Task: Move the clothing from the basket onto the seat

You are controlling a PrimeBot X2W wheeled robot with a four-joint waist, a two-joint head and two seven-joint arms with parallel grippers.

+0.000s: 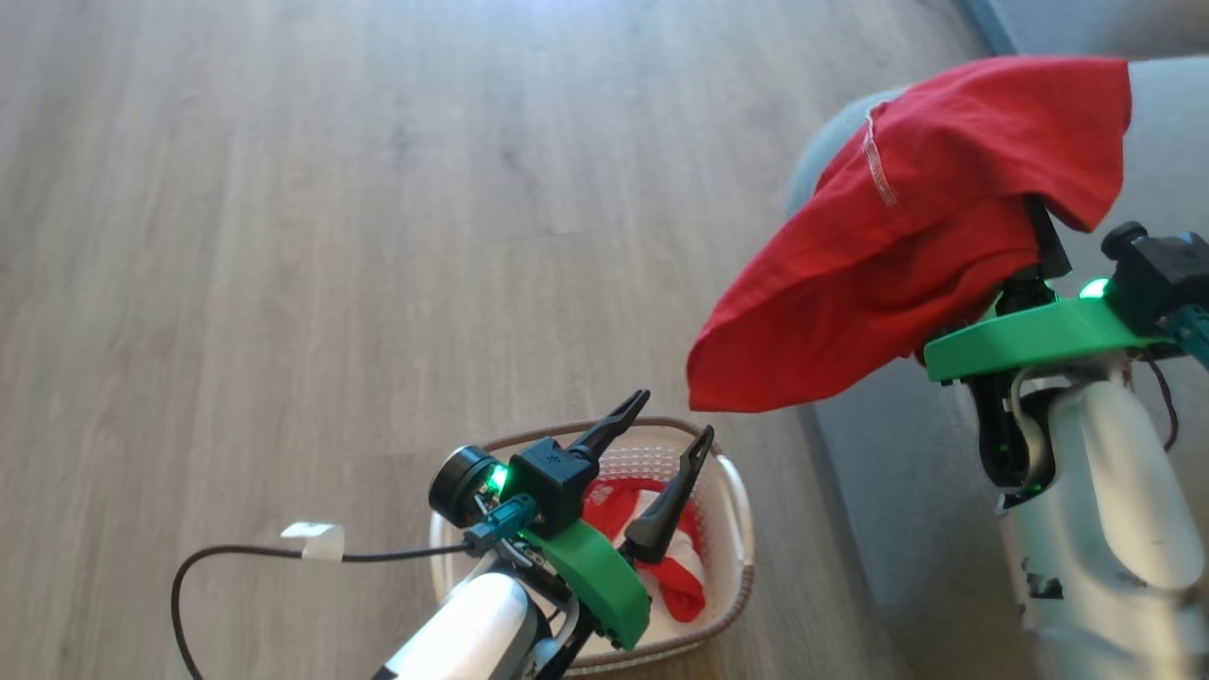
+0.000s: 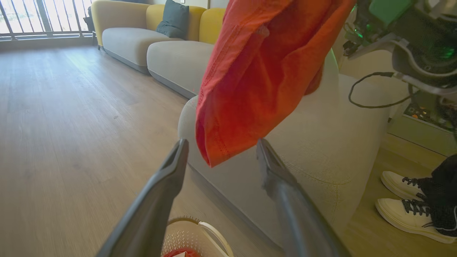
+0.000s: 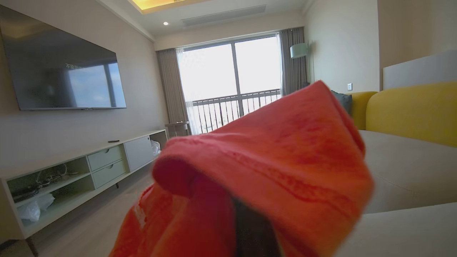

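Observation:
A plain red garment point(image 1: 907, 236) of the clothing hangs draped over my right gripper point(image 1: 1047, 241), which is shut on it above the corner of the grey seat point(image 1: 897, 491). The cloth hides most of that gripper's fingers; in the right wrist view the garment point(image 3: 267, 178) covers them. Low in the head view, my left gripper point(image 1: 669, 420) stands open and empty just above the basket point(image 1: 739, 529). A red and white garment point(image 1: 680, 571) lies inside the basket. From the left wrist, the red garment point(image 2: 257, 71) dangles beyond the open left gripper point(image 2: 221, 150), with the seat point(image 2: 321, 150) behind it.
Wooden floor point(image 1: 331, 236) stretches left of the basket. A dark cable point(image 1: 236, 557) trails from my left arm. A person's white shoes point(image 2: 410, 203) stand beside the seat. More sofa cushions point(image 2: 171, 60) line the wall, and a TV cabinet point(image 3: 89, 167) faces them.

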